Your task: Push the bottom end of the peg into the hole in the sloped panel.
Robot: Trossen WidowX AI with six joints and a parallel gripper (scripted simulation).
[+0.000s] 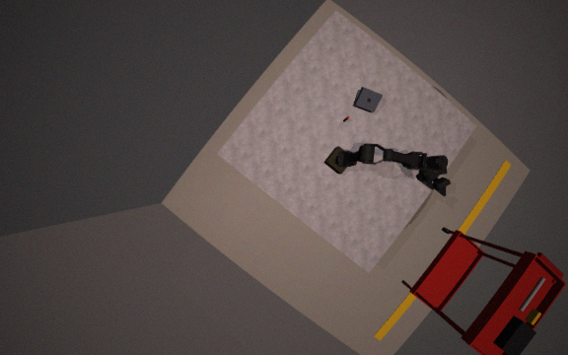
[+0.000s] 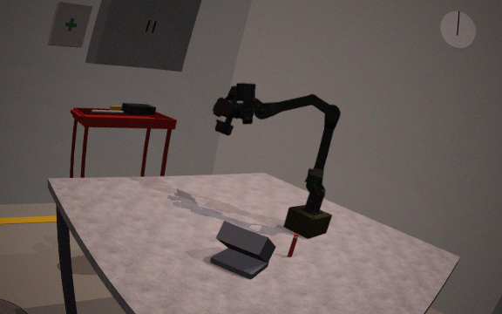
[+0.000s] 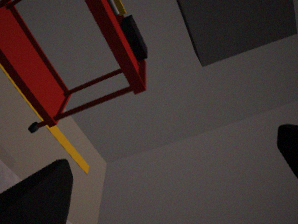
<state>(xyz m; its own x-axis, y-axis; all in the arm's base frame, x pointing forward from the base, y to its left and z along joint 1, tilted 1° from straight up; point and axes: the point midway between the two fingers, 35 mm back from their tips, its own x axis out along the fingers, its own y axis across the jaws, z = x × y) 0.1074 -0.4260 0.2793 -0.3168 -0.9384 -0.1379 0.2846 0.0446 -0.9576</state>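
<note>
The peg (image 1: 346,119) (image 2: 293,246) is a small red cylinder-like piece with a pale band near its top. It stands upright on the table between the panel and the arm's base. The grey sloped panel (image 1: 376,97) (image 2: 243,240) has one small dark hole (image 1: 369,100) in its face; the exterior camera sees the panel from behind, so the hole is hidden there. My gripper (image 1: 444,175) (image 2: 223,117) (image 3: 177,153) is open and empty. It hangs high above the table's far edge, well away from the peg and panel. The peg's exact cross-section is too small to tell.
The arm's dark base block (image 1: 334,162) (image 2: 308,222) stands on the pale table (image 1: 284,118) (image 2: 364,270), close to the peg. A red cart (image 1: 449,271) (image 2: 125,121) (image 3: 30,65) stands off the table over the yellow floor stripe (image 1: 485,197) (image 3: 70,149).
</note>
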